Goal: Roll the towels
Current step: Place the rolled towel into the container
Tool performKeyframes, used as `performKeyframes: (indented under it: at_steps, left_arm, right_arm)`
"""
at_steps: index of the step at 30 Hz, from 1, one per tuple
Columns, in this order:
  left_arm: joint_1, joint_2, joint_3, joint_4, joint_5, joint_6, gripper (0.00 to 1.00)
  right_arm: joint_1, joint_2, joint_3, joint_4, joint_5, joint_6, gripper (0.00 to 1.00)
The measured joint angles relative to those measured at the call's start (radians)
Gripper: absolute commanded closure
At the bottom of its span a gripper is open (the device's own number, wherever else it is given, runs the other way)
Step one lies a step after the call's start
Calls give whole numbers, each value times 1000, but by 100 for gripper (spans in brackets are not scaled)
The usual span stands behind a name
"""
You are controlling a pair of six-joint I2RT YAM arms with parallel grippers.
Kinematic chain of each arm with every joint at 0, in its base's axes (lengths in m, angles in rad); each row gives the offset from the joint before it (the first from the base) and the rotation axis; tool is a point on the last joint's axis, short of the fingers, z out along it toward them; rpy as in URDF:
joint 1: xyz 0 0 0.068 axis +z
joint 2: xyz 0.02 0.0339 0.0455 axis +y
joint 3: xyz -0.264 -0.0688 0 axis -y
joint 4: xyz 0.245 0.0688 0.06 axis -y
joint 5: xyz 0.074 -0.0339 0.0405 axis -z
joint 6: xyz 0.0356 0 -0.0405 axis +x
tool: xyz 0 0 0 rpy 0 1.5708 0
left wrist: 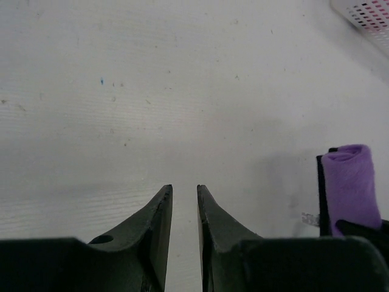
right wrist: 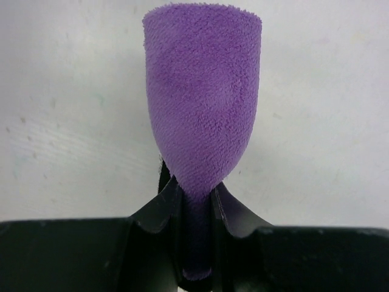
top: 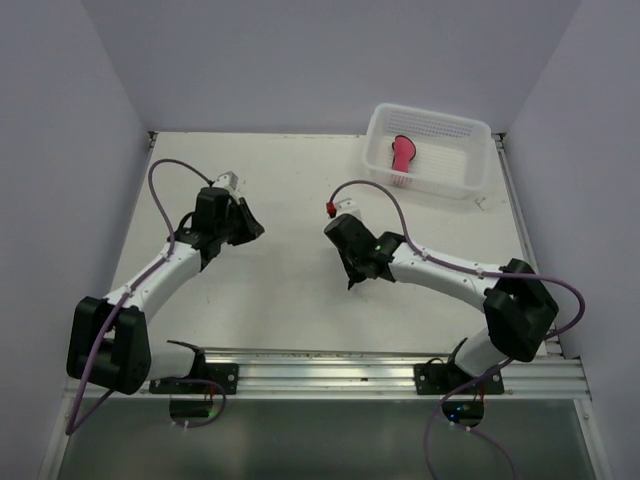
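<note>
Right hand (right wrist: 193, 201) pinches a rolled purple towel (right wrist: 203, 97) at its narrow end; the roll flares out past the fingertips, above bare white tabletop (right wrist: 55, 121). In the top view the right hand (top: 355, 272) sits mid-table, towel hidden under it. Left hand (left wrist: 184, 198) holds nothing, fingers slightly apart with a narrow gap, tabletop showing between them. From the left wrist, the purple towel (left wrist: 349, 188) shows at the right edge, gripped by a black finger. Left hand (top: 250, 222) is left of centre, apart from the right one. Pink-red towel (top: 403, 153), rolled, lies in the white basket (top: 470, 170) at the far right corner.
</note>
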Motion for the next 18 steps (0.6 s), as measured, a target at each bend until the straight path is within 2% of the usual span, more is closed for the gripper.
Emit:
performKeyframes:
  at_steps: [7, 18]
  left_arm:
    - [14, -1, 39, -90, -17, 64, 73]
    - [17, -1, 89, -139, -18, 160, 72]
  right_arm:
    - [-174, 68, 261, -34, -16, -94, 100]
    - [-529, 361, 836, -135, -23, -158, 100]
